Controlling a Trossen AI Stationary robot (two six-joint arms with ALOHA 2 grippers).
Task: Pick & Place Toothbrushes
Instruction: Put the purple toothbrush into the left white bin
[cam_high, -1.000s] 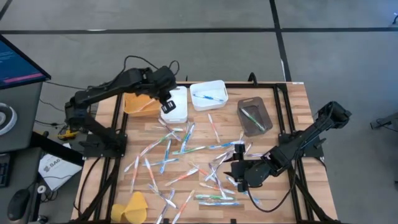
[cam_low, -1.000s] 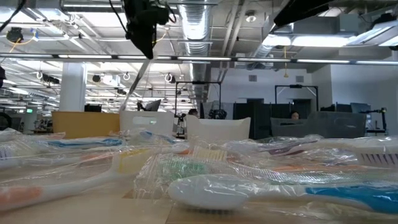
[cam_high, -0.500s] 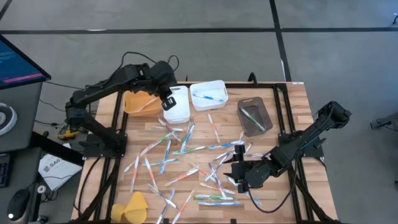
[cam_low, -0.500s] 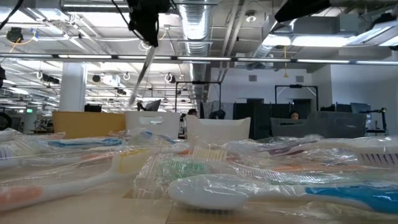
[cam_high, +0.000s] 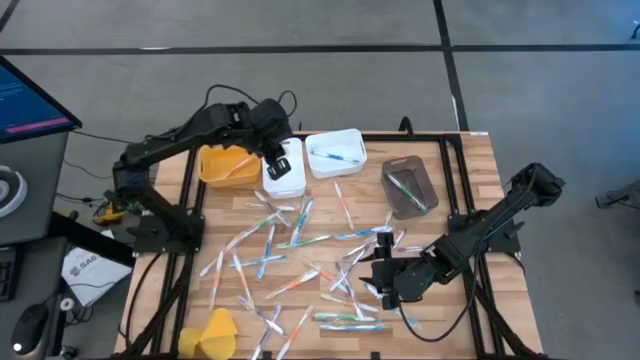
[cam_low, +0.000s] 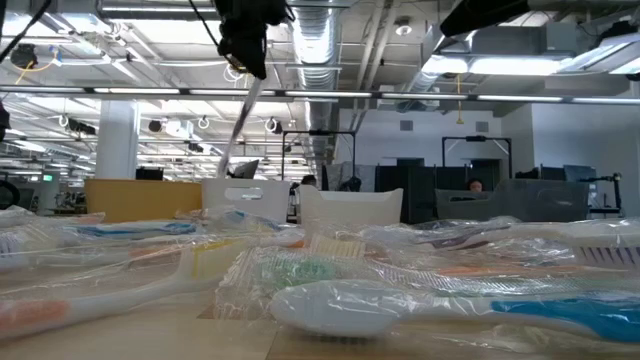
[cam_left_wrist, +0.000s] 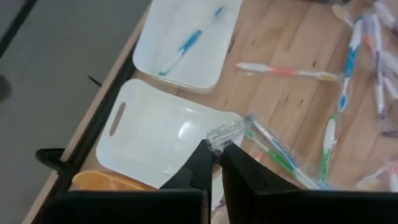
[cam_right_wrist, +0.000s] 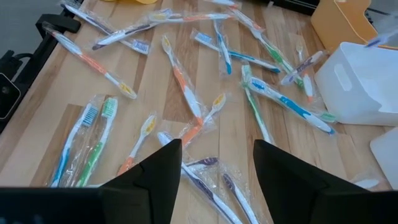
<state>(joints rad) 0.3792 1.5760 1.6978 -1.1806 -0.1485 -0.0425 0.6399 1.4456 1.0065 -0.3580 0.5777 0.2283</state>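
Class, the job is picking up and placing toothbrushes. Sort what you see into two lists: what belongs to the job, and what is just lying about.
Belongs:
- wrapped plastic toothbrushes scattered on the table
- left gripper, pinching one wrapped toothbrush
- right gripper, open

Lying about:
- yellow cloth-like lump

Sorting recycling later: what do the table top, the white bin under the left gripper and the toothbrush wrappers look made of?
Table top: wood, visible grain and plank seams. White bin: likely moulded plastic, smooth with a soft glare. Toothbrush wrappers: thin clear plastic film, crinkled and glinting.
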